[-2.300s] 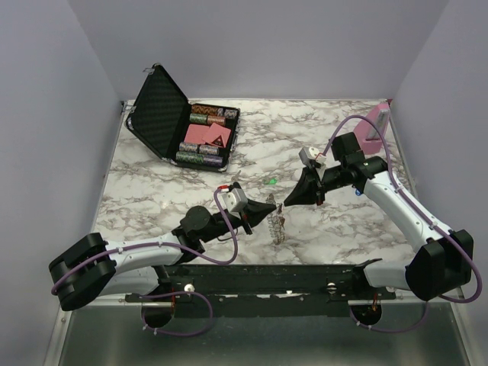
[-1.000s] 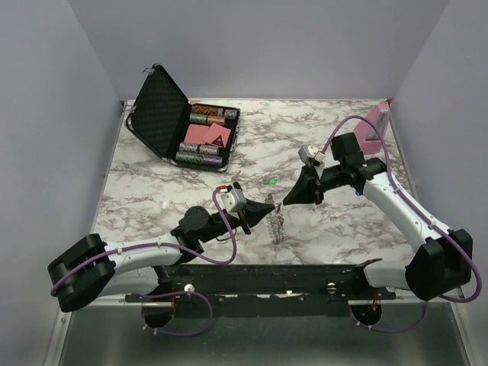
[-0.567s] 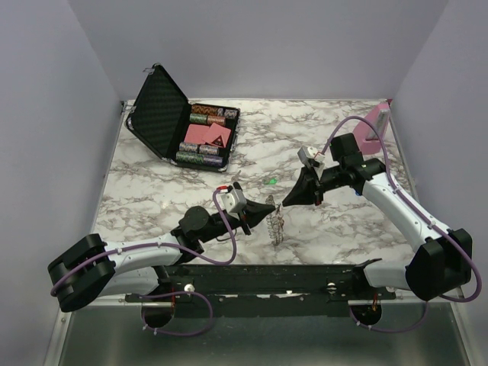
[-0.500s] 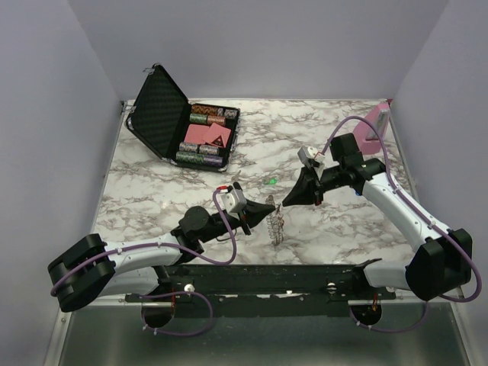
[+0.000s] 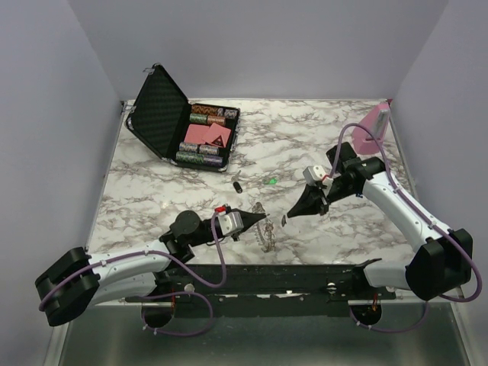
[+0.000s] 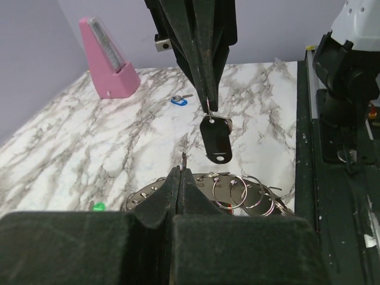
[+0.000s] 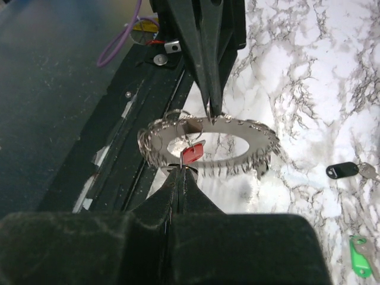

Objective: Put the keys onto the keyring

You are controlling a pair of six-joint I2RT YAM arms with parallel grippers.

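The keyring (image 5: 264, 232) is a flat silvery disc edged with small rings. It is held up above the table near the front edge. My left gripper (image 5: 264, 216) is shut on one of its small rings (image 6: 184, 159). My right gripper (image 5: 285, 221) faces it, shut on a thin ring (image 7: 181, 159) with a key head hanging from it. The head looks dark in both wrist views (image 6: 215, 138). A black key (image 5: 238, 185), a green key (image 5: 271, 181) and a blue key (image 6: 179, 101) lie on the marble.
An open black case (image 5: 183, 114) of poker chips stands at the back left. A pink stand (image 5: 371, 128) is at the back right. The black base rail (image 5: 267, 278) runs along the near table edge, just below both grippers.
Both grippers have moved toward the near edge with the keyring, and the left arm has drawn back to the left. The black key now shows on the table where the left wrist was.
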